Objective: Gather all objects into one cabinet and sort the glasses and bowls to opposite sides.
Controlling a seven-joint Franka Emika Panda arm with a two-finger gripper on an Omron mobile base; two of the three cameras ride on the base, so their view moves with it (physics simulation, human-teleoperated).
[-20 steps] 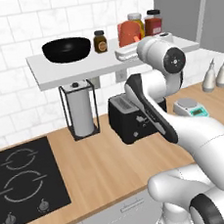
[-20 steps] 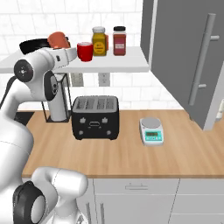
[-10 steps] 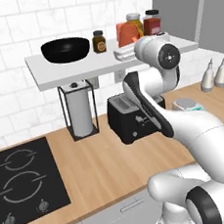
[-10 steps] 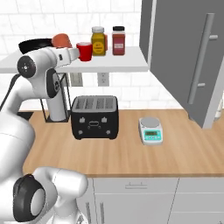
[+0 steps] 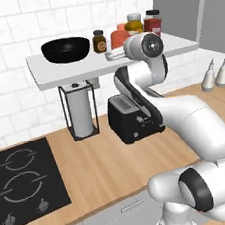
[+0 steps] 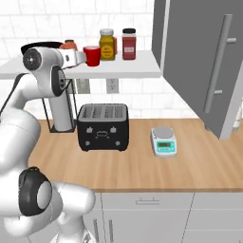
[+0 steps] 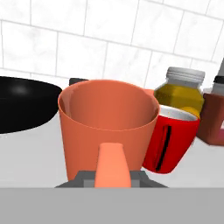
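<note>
- Now the gripper [image 7: 113, 177] is clenched on a salmon-orange cup [image 7: 108, 127], which stands upright at the centre of the hand view; one finger shows on each side of the cup's handle.
- On the white shelf board [image 6: 123, 71] the red cup [image 6: 91, 55] stands at 3 o'clock from the held cup, very close to it and maybe touching.
- Behind the red cup, at about 1 o'clock, stand the yellow jar [image 6: 107, 44] and the red jar [image 6: 128, 43].
- From the left base view, the wide black bowl [image 5: 66, 49] sits at the 9 o'clock end of the shelf, with the small dark jar [image 5: 99, 41] just beside it.
- I judge that the step is to set this cup among the glasses, on the side away from the bowl.
- To do it well, keep the cup upright, bring it down flat onto the board, and leave a small gap to the red cup so it is not pushed into the jars.
- Release only when the base rests fully on the shelf, then pull straight back.
- No brand or writing can be read; the jar labels are blurred, and the red cup has only a dark vertical stripe.
- Below on the counter, the black toaster [image 6: 102, 127] and a kitchen scale [image 6: 163, 141] have no legible text either.
</note>
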